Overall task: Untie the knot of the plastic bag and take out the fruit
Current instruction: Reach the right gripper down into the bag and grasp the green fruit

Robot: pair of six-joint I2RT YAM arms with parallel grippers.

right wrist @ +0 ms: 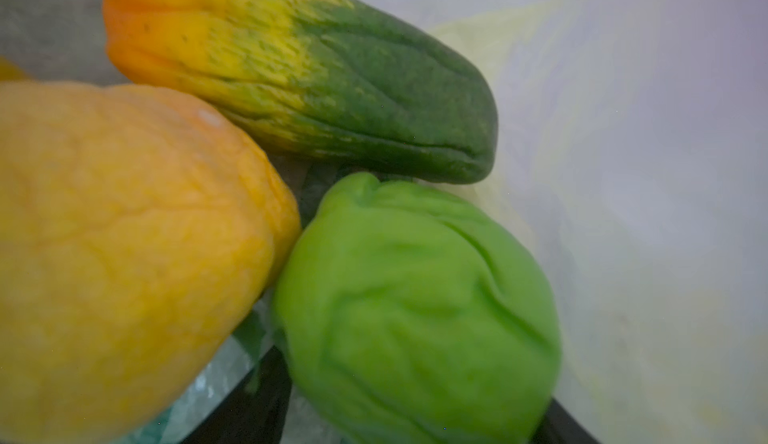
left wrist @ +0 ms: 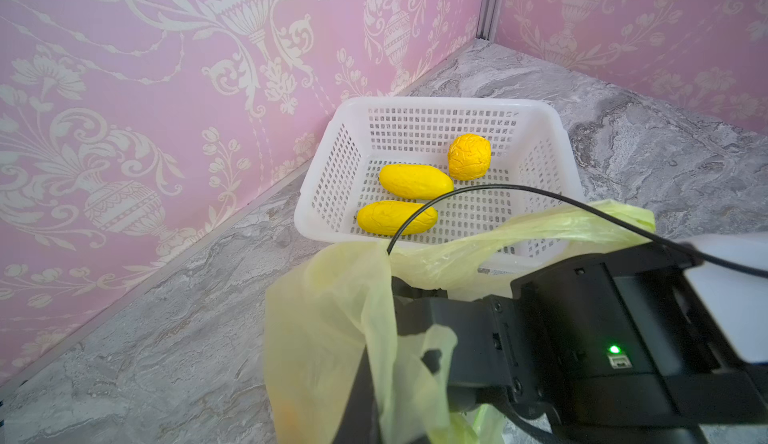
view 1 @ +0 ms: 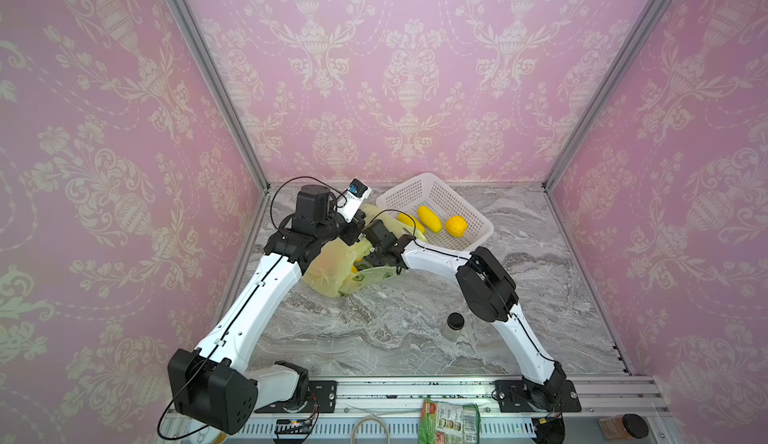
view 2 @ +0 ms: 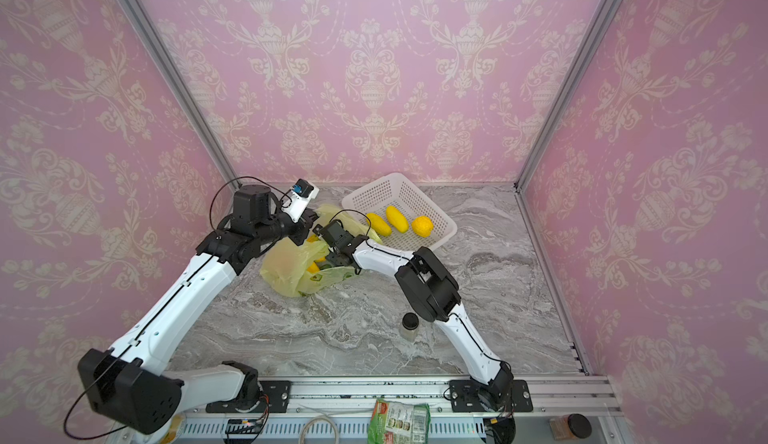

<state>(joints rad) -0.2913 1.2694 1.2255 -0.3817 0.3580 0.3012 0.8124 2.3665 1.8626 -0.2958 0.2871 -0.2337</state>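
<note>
Black jaws pressed together, the left gripper (view 1: pixel 354 238) pinches a fold of the thin translucent yellow-green plastic bag (view 1: pixel 328 273) and holds it up off the grey marble-patterned tabletop (view 1: pixel 374 338), so the mouth gapes. No knot shows, so I judge the untying done.

Next along, the right gripper (view 1: pixel 368 262) reaches inside the bag. Its wrist view shows a light green rounded fruit (right wrist: pixel 415 304) between two dark fingers (right wrist: pixel 257 404) — whether they already press on it I cannot tell. Beside it lie a wrinkled orange-yellow piece (right wrist: pixel 124 234) and a green-to-orange oblong (right wrist: pixel 311 76).

Further right, the white perforated plastic basket (left wrist: pixel 436 103) holds two elongated yellow fruits (view 1: pixel 430 218) and a bumpy yellow ball (view 1: pixel 456 226).

The step in hand is taking out the fruit — the next move calls for a firm close on the green round, then a lift clear of the film toward the basket.
</note>
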